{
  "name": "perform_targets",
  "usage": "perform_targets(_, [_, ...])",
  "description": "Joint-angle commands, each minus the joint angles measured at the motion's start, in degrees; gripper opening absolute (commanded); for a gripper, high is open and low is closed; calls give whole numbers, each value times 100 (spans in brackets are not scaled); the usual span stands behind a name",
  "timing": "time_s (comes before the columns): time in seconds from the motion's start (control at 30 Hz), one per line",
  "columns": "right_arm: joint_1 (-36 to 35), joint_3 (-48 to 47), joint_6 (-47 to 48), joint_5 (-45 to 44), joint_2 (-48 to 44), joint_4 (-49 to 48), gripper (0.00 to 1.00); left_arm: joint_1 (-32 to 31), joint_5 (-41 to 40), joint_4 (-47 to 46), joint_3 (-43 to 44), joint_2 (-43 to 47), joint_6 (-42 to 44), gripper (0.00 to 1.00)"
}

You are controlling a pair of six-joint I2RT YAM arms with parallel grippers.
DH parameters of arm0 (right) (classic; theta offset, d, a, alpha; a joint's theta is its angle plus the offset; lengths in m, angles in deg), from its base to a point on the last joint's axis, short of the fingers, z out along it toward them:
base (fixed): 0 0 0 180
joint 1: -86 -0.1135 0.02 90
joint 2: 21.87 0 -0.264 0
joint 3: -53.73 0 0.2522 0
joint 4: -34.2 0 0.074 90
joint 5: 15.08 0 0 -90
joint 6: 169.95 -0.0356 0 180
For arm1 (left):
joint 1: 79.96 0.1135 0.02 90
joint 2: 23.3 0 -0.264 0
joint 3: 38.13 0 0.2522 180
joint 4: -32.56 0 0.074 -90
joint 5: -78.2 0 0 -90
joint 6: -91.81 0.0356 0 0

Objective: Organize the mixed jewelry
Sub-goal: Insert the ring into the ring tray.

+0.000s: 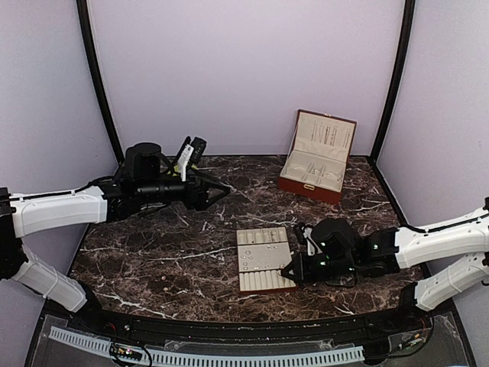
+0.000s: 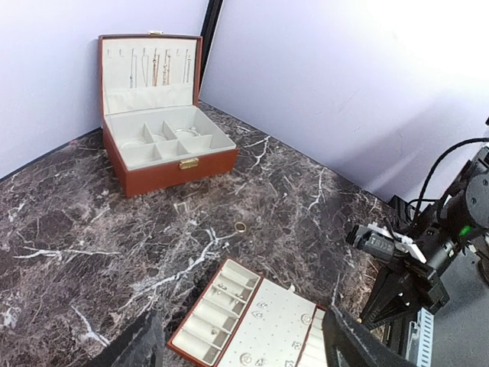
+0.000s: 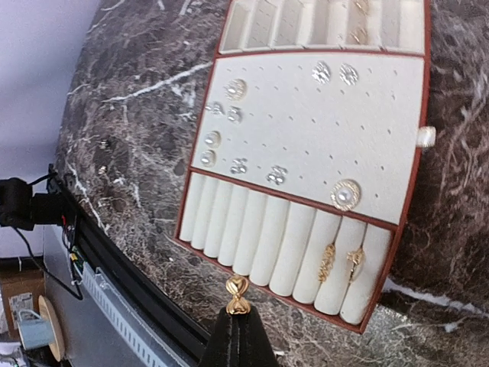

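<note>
My right gripper (image 3: 238,306) is shut on a small gold piece shaped like two hearts (image 3: 238,293), held just off the near edge of the beige tray with brown edge (image 3: 397,229). The tray's middle panel carries several silvery and pearl studs (image 3: 236,89). Two gold rings (image 3: 327,261) sit in its ring rolls. In the top view the right gripper (image 1: 289,271) is at the tray's (image 1: 263,261) right near corner. My left gripper (image 1: 218,191) hangs open and empty, high over the table's back left. A loose gold ring (image 2: 240,227) and a tiny stud (image 2: 226,244) lie on the marble.
An open brown jewelry box (image 1: 317,157) stands at the back right, with chains hanging in its lid (image 2: 153,67) and a hoop in one compartment. Tiny loose pieces (image 3: 103,143) lie on the marble left of the tray. The table's front edge (image 3: 130,275) is close to the right gripper.
</note>
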Motion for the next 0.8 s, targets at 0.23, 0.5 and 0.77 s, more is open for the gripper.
perform_targets(0.23, [-260,-579,-860,-804,952,645,0,3,-413,90,-110,300,-115,74])
perform_targets(0.5, [-260,-963,-775,-846,1428,894,0,2,-433,82,-119,338,-118,74])
perform_targets(0.77, [-260,-1096,-870,-956,1525,1186,0,2,-446,89,-130,322,-125,75])
